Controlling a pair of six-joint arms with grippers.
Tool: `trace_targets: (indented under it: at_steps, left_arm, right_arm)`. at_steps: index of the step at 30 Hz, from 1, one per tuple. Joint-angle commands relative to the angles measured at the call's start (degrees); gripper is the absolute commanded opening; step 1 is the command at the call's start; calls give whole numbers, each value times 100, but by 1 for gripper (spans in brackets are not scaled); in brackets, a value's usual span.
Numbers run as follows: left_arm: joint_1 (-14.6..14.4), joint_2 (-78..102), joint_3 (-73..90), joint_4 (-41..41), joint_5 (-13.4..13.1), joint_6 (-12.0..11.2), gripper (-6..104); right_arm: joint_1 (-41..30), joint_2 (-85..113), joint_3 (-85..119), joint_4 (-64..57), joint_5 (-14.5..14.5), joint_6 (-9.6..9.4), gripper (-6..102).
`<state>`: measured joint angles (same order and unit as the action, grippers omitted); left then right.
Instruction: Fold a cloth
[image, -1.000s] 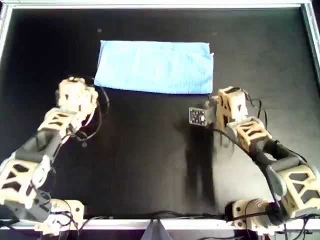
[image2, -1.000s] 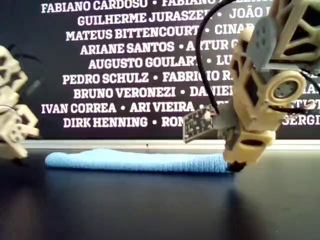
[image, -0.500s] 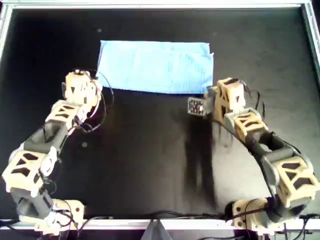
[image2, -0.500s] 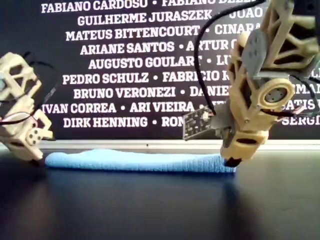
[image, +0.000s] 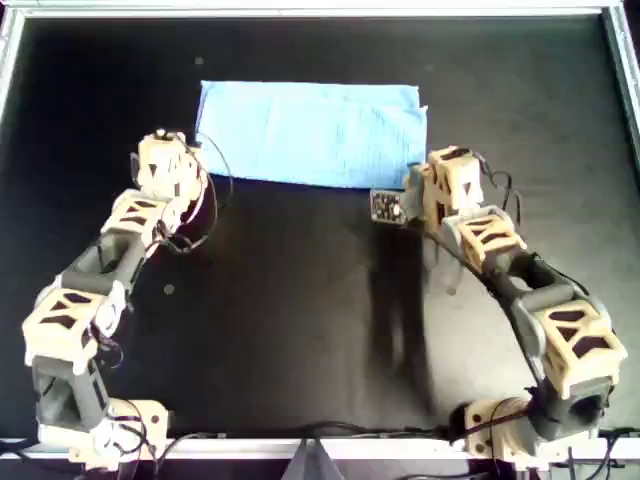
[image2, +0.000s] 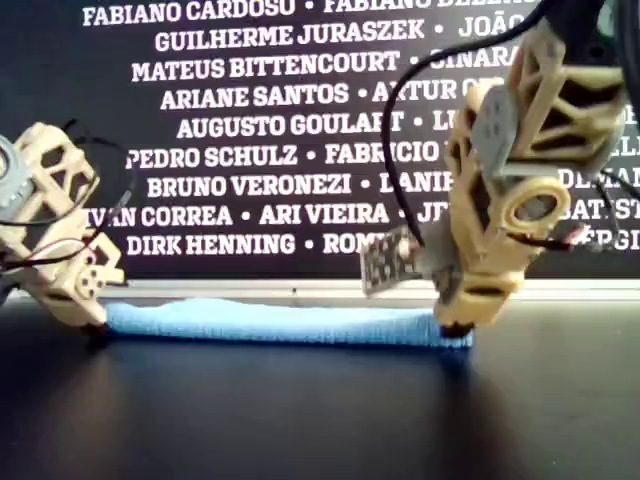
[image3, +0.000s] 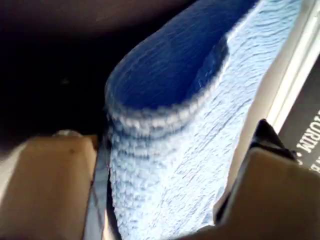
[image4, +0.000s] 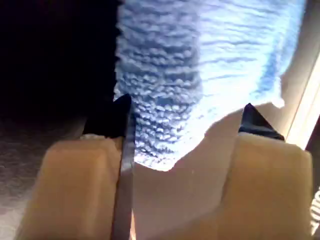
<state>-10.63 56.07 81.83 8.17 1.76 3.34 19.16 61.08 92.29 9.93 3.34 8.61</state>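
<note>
Overhead view, light blue cloth (image: 312, 133), folded rectangle, woven texture

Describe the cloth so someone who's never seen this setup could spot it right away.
Look at the black table inside the metal frame; toward the overhead view's top edge lies the cloth, a flat rectangle. It is light blue, the only coloured, soft thing there, and the tan arms' open end effectors, left and right, sit at its two near corners.
</note>
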Motion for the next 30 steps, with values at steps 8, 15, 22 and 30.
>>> trace_targets:
  at_steps: [8,15,22,30]
  left_arm:
    - [-114,44,-229,-70,-35,-9,96]
    - [-123,-193,-290,-70,-35,18,96]
    - [-123,-211,-299,-62,-35,18,96]
    - [-141,-211,-272,26,-35,18,88]
  right_arm:
    - [35,229,-316,-79,26,-132,85]
    - [-18,-9,-835,562,26,-44,85]
    - [-18,-387,-1494,1178,26,-44,85]
    - [0,-378,-1459,1195,-70,-35,72]
